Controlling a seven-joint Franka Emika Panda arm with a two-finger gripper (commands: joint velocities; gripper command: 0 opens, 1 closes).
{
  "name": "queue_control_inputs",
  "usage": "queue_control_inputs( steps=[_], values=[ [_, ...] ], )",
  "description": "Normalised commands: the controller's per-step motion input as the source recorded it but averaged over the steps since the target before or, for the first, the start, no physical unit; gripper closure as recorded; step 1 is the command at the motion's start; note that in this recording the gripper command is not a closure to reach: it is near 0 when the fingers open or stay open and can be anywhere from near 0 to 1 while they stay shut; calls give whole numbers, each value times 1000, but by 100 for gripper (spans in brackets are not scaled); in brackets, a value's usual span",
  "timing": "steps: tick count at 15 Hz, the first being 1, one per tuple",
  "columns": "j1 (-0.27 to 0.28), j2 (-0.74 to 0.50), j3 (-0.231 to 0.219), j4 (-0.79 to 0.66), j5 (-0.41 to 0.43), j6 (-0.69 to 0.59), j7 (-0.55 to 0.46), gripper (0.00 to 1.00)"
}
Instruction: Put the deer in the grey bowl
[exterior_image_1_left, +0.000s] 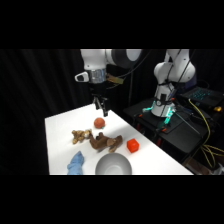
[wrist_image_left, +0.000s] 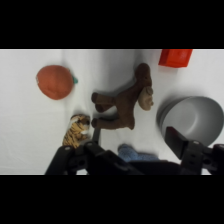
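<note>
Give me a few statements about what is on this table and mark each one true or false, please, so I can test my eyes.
1. The deer is already inside the grey bowl. False: it lies on the white table next to the bowl.
2. A red cube sits on the table. True.
3. The gripper is holding the deer. False: it hangs above the table with nothing in its open jaws.
4. A small tan striped animal figure lies near the deer. True.
5. The bowl holds the round orange-red toy. False: that toy rests on the table, and the bowl looks empty.
</note>
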Motion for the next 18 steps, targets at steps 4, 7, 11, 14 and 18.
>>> queue_control_inputs(
  steps=[4,7,11,14,18],
  values=[
    [11,50,30,-23,-18,169,88,0],
    [26,322,33,65,41,484,217,0],
    [58,410,31,99,44,442,247,0],
    [64,285,35,66,119,253,204,0],
    [54,211,35,33,159,224,142,0]
  ],
)
